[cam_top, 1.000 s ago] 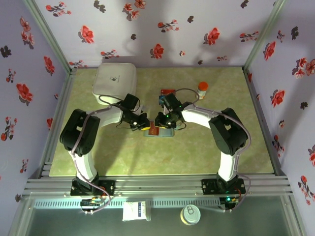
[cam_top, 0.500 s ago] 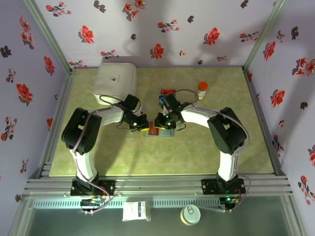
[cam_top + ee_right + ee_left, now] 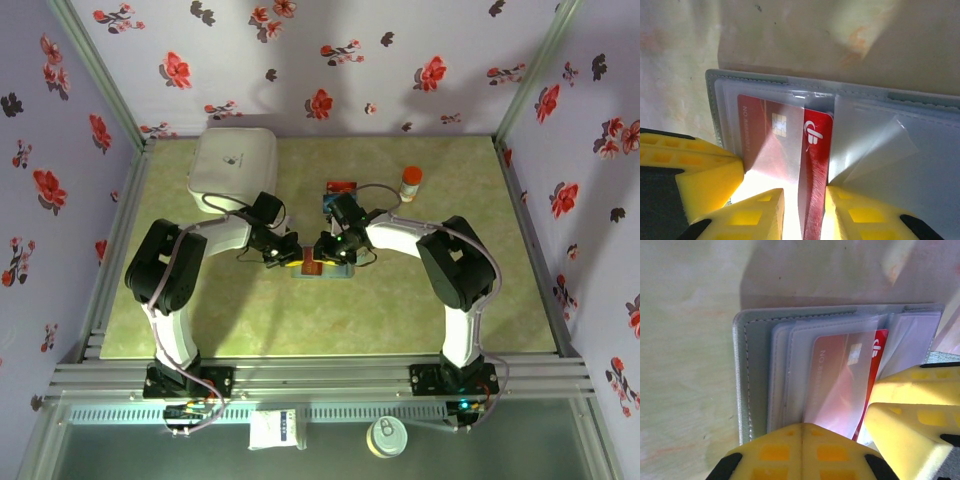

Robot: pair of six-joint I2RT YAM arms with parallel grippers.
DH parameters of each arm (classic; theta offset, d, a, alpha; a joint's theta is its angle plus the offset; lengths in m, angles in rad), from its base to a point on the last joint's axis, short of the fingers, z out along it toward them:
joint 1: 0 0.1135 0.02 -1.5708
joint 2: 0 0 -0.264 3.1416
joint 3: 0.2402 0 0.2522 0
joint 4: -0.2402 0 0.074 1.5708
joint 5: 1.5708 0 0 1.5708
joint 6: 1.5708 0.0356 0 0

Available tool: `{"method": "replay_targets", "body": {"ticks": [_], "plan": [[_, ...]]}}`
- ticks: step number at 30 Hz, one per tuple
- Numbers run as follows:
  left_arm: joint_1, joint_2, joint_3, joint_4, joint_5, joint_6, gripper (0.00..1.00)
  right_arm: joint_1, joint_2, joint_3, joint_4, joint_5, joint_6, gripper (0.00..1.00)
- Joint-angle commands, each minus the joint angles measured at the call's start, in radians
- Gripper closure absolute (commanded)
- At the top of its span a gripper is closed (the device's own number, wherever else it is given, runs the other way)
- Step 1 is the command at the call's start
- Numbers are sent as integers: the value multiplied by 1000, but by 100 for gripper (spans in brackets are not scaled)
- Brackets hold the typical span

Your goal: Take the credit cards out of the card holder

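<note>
We have the red card (image 3: 815, 135) partly out — between the open fingers of our right gripper (image 3: 804, 200); our clenched left gripper (image 3: 801, 436) pins the card holder (image 3: 742, 375).

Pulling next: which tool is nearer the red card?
Right. The right tool has the red card between its fingers; the left tool, shut, rests on the card holder beside it.

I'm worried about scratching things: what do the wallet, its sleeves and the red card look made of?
Card holder: grey-blue leather or imitation, matte, with a stitched edge. Sleeves: clear soft plastic, glossy, with a curling corner. Red card: stiff glossy plastic, apparently, with a metallic chip.
</note>
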Motion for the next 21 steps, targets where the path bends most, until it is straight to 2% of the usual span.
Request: {"method": "replay_targets", "body": {"ticks": [1,21], "plan": [[-3,14,3,-45,-43,27,100,0,27,-19,24,-21,20,71],[-3,14,2,-49,-39,27,100,-29,-47,-121,190,-86,90,74]]}}
